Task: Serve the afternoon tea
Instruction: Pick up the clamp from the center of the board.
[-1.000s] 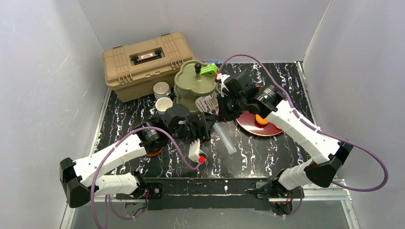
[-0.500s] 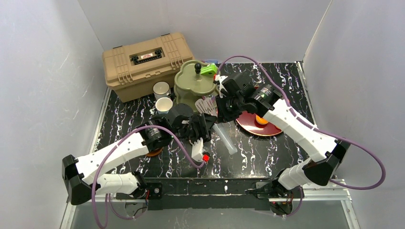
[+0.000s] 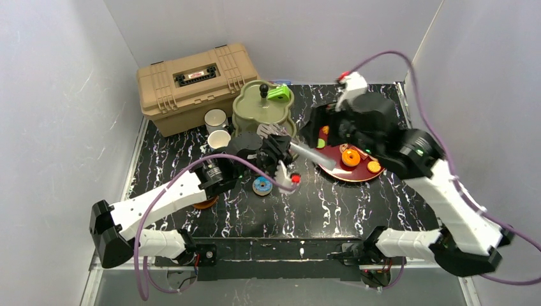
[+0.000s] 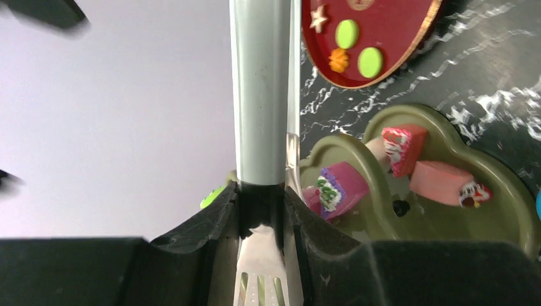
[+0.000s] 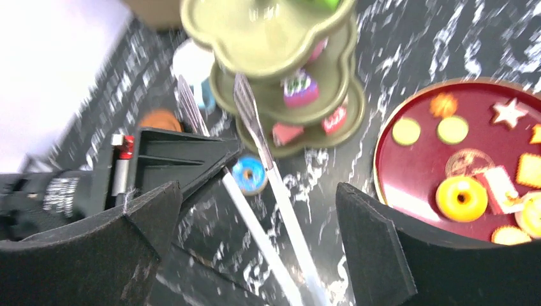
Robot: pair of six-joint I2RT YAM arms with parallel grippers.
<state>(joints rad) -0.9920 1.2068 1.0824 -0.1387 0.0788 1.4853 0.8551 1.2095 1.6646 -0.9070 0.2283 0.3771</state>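
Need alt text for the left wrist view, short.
The left hand grips the grey handle of tongs, which runs straight up the frame. To its right sit a green stand holding pink cakes and, above it, a red plate of small cookies; a pale wall fills the left.

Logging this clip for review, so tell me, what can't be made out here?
Top view: saucer mostly under left arm.
Top view: plate's far edge behind right arm.
Right wrist view: stand blurred, top cut off.
Left wrist view: tongs cut off at both edges.
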